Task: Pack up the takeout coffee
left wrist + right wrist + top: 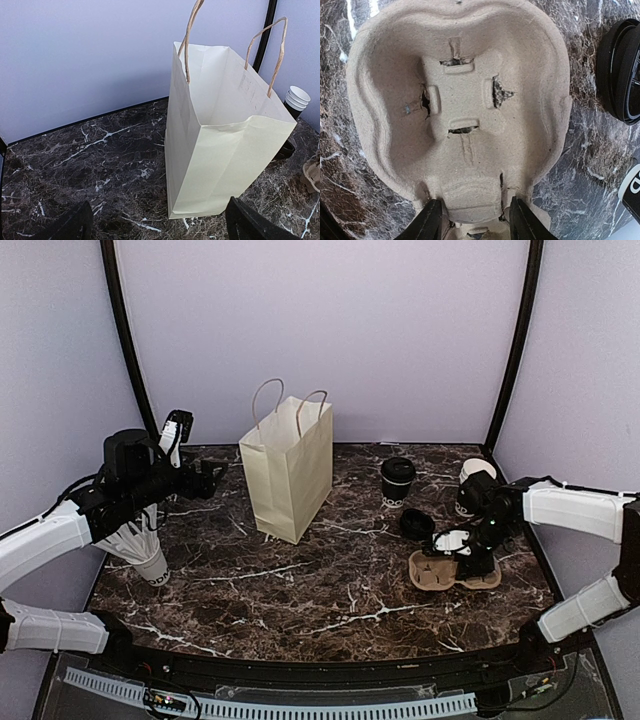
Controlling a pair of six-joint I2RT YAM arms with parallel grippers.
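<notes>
Right claw (476, 212) looks clamped on the middle ridge of the tray (425, 575), which lies flat at the near right of the table (300, 585), well right of the bag (290, 465). Any lift probably goes best with the grip kept centred and level, so neither end dips. The tray's pockets face up, and its long axis runs left to right.

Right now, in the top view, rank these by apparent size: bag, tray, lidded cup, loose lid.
1. bag
2. tray, partly hidden
3. lidded cup
4. loose lid
The cup and lid look close in width.
</notes>
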